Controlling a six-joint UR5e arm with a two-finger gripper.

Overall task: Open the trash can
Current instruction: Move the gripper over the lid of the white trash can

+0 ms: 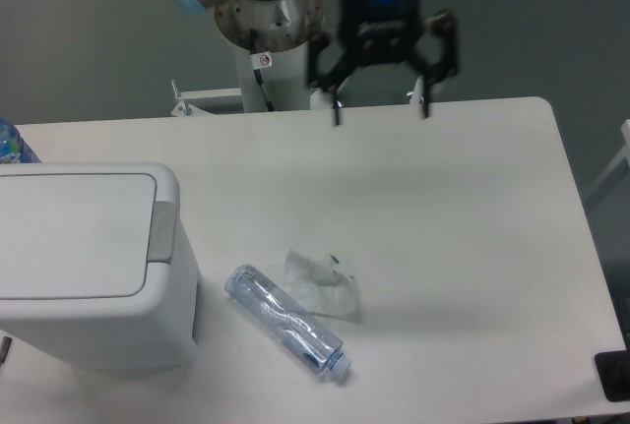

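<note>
The trash can (84, 257) is a large white boxy bin at the left of the table, cut off by the left edge of the view. Its flat lid (74, 232) lies shut, with the grey push-latch tab (163, 230) on its right side. My gripper (380, 109) hangs above the table's far edge, right of the arm's base, well away from the bin. Its two fingers are spread wide apart and hold nothing.
A clear plastic bottle (288, 322) lies on its side right of the bin, with a crumpled clear wrapper (322, 283) beside it. A blue-capped bottle (12, 144) shows at the far left edge. The arm's base (268, 26) stands behind the white table (472, 237).
</note>
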